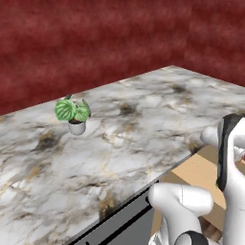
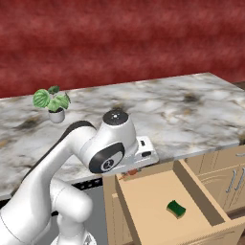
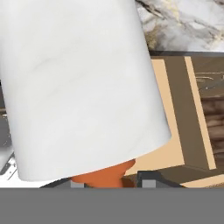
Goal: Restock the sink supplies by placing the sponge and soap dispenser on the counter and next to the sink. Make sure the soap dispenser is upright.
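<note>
The soap dispenser (image 3: 83,87) looms large in the hand view as a whitish cylinder, its orange pump top (image 3: 105,175) down by the fingertips. My gripper (image 3: 111,181) is shut on it at the pump end. In the right base view the gripper (image 2: 130,172) hangs low at the back left corner of an open wooden drawer (image 2: 143,201), just below the edge of the marble counter (image 2: 191,115). The green sponge (image 2: 176,208) lies flat on the drawer bottom, toward its front right, apart from the gripper. The sink is out of view.
A small potted plant (image 2: 51,101) (image 1: 72,112) stands at the back left of the counter (image 1: 143,124). A dark appliance front (image 1: 119,225) sits under the counter, left of the drawer. Wooden cabinet doors with handles (image 2: 229,182) are to the drawer's right.
</note>
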Motion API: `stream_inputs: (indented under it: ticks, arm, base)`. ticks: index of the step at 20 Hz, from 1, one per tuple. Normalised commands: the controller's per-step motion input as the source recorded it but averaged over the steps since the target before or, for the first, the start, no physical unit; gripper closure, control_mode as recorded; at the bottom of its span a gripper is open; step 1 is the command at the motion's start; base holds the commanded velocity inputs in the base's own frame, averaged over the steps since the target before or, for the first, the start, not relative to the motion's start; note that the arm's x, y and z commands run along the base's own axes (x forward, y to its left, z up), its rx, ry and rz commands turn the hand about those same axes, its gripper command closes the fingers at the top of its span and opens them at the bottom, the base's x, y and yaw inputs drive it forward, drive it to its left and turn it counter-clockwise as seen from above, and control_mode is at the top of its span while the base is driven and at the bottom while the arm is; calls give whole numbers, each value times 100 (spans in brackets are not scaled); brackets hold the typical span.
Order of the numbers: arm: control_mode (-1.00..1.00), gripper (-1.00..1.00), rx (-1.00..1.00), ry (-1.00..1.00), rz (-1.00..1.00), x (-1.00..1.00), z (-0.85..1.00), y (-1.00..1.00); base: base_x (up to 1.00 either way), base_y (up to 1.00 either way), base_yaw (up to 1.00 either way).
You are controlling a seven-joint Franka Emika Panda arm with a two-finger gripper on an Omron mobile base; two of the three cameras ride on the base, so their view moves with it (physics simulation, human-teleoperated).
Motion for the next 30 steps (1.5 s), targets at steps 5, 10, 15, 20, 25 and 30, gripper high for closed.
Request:
stream_inputs:
  ticks: [5, 10, 15, 20, 25, 30]
  arm:
    - [-100, 100, -2, 2, 3, 0, -1, 30]
    - [-100, 100, 0, 1, 5, 0, -7, 17]
    - [-100, 100, 0, 0, 0, -2, 0, 36]
    - [100, 100, 0, 0, 0, -19, 0, 19]
    - [100, 100, 0, 0, 0, 0, 0, 0]
    - [100, 100, 0, 0, 0, 0, 0, 0]
  base:
    - [0, 0, 0]
    - [0, 0, 0]
    - [0, 0, 0]
    - [-27, 23, 0]
    - [-57, 57, -30]
    - [-38, 11, -68]
